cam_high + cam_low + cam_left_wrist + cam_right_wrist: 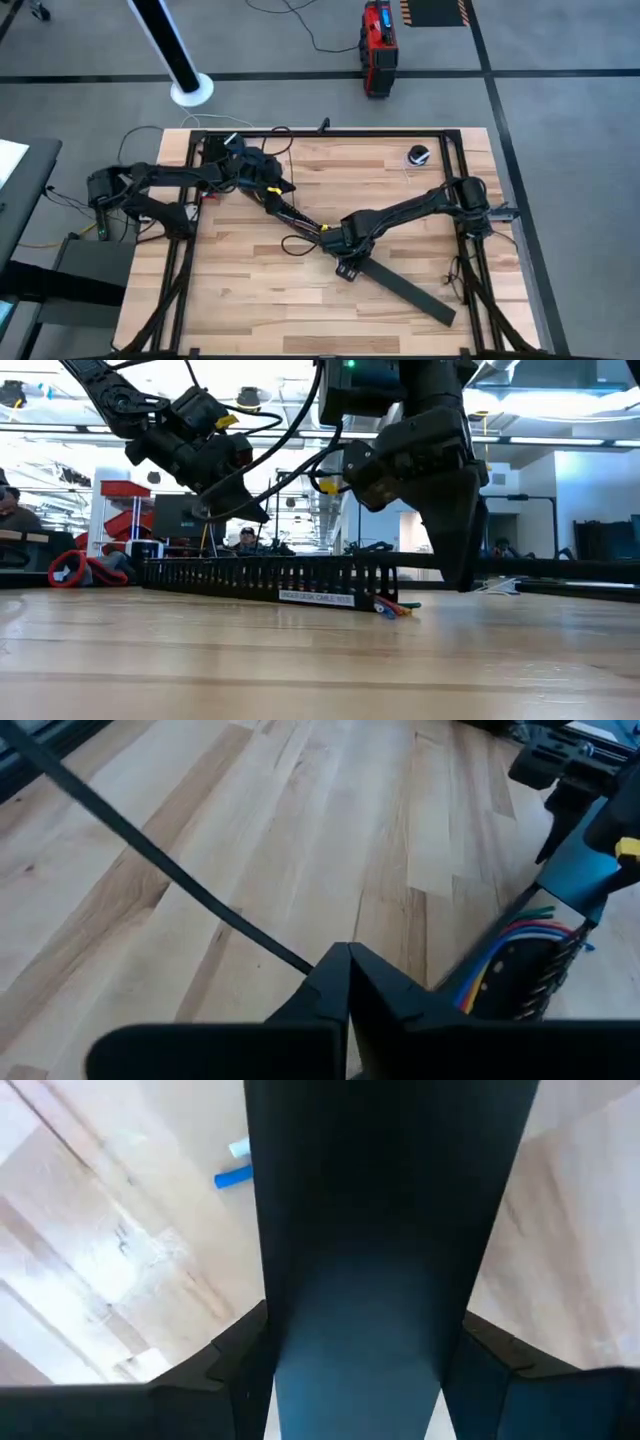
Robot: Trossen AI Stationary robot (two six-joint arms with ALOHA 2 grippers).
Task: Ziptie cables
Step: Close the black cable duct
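Note:
The cables (508, 936), blue, red, yellow and green, lie in a long black comb-slotted channel (250, 572) on the wooden table, and their ends (393, 605) stick out of it. My left gripper (345, 955) hovers over the channel's far-left end (275, 195), shut on a thin black zip tie (170, 870). My right gripper (345, 262) is at the table's middle, beside the channel's other end, shut on a flat black strip (405, 290). Blue and white cable ends (233, 1177) show past that strip. My left gripper pinches one end of the zip tie (310, 958) between its two fingertips. The tie runs out straight from the fingertips, over the bare wood. My right gripper pinches the flat strip across its width (365, 1310), one finger on each long edge, at the strip's end nearest the channel. The strip runs from the fingers toward the table's near right (440, 312).
A small round dark object (418, 155) sits at the table's far right. A black loop (293, 244) of my right arm's own cable hangs by its gripper. A black frame (330, 132) borders the table. Bare wood lies at the near left.

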